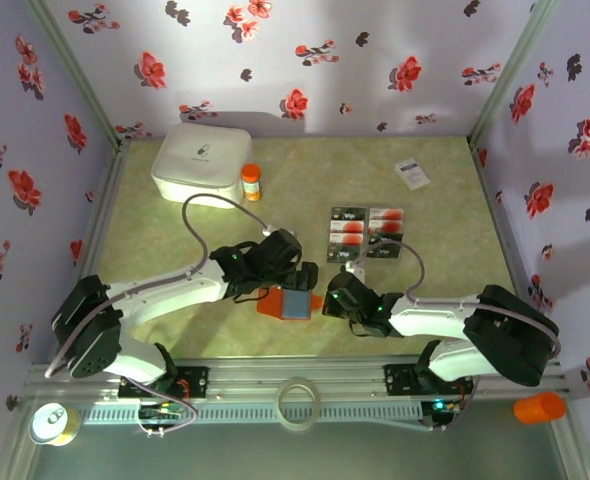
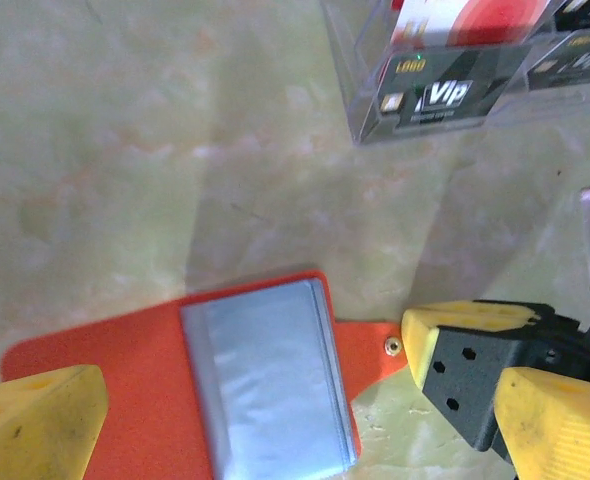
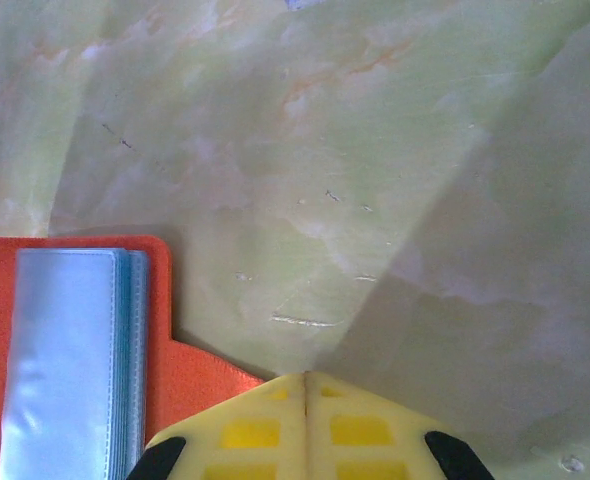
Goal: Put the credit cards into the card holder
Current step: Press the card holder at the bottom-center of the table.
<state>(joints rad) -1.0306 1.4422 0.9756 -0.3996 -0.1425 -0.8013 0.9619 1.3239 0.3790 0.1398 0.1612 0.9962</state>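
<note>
Right claw [image 3: 305,390] clenched, tips pinching card holder [image 2: 265,380] tab; left claw [image 2: 295,430] released, astride card holder. Risk: nudge skids it across counter [image 1: 455,240].

The top external camera looks down from above and behind the arm bases over the whole pale green marbled bench [image 1: 305,170]. Both wrist cameras hang close above it, sharing the flat orange folding case [image 2: 135,380].
</note>
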